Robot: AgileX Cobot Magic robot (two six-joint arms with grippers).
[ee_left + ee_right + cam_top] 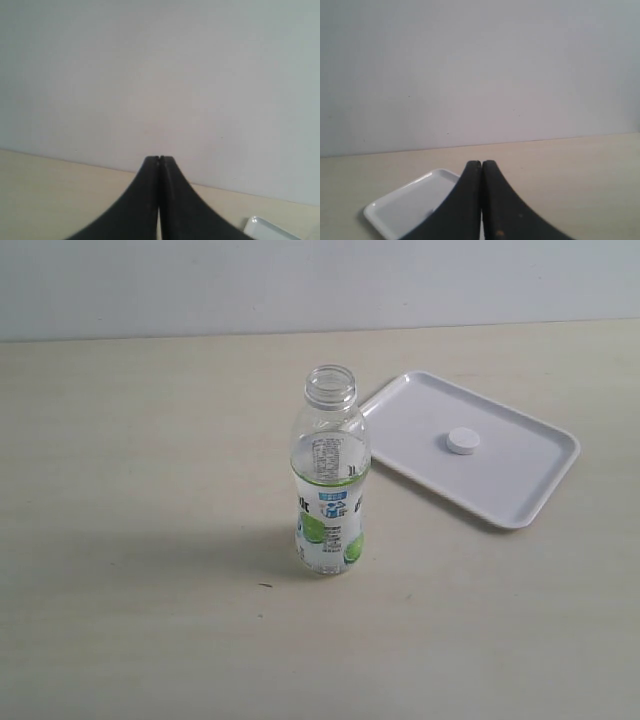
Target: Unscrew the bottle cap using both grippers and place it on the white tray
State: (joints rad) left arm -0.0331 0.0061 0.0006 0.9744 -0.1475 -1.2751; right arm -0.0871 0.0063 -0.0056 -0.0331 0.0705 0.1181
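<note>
- Nearest to us, the bottle (330,490) stands upright on the table (120,560), neck open, nothing on top.
- Behind it and to the right lies the white tray (525,490), flat on the table. The bottle cap (462,441) rests on it near the middle, well apart from the bottle.
- Left gripper (159,158): fingers pressed tight together, nothing between them, facing the wall across the table.
- Right gripper (481,163): also pressed together and empty, with a corner of the tray just beyond its tips.
- Neither of the 2 arms shows in the exterior view, so both seem well clear of the bottle.
- My read: the job looks done, with the cap off and on the tray.
- Risk 1: the bottle looks tall, light and uncapped. An arm swinging low across the middle could clip it and topple it.
- Risk 2: a finger catching the tray's low rim could shove the tray. The small round cap might then slide or roll off, undoing the placement.
</note>
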